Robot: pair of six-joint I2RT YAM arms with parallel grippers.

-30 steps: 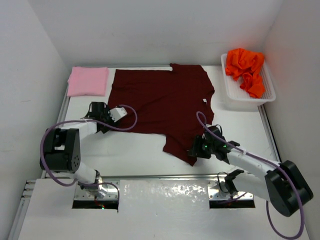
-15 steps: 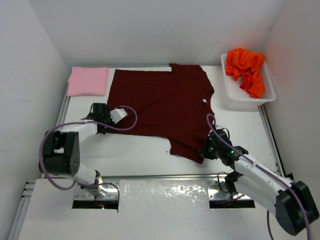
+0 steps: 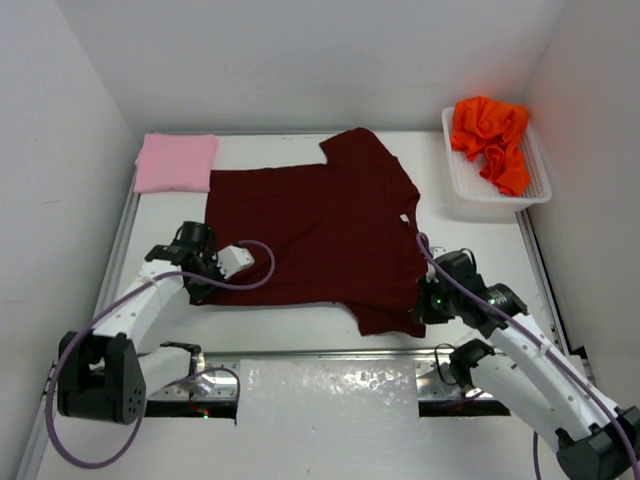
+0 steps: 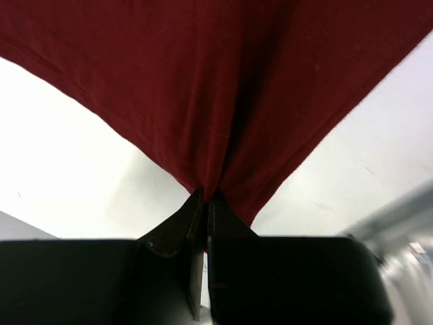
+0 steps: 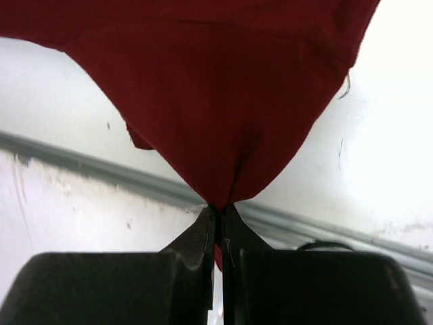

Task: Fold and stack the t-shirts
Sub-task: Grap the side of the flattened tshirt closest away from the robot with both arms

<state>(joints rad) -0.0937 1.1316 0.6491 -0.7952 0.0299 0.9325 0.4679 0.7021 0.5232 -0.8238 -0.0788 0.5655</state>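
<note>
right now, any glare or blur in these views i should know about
Top external: sharp, with bright glare on the shiny panel at the near edge. Left wrist: the maroon t-shirt is clear, the left pincer is a dark silhouette, and the grey rail at lower right is blurred. Right wrist: the right pincer is equally dark, the cloth pinched in it evenly lit.

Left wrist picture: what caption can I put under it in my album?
Left pincer shut on the edge of the maroon t-shirt, which fans out over the white table.
</note>
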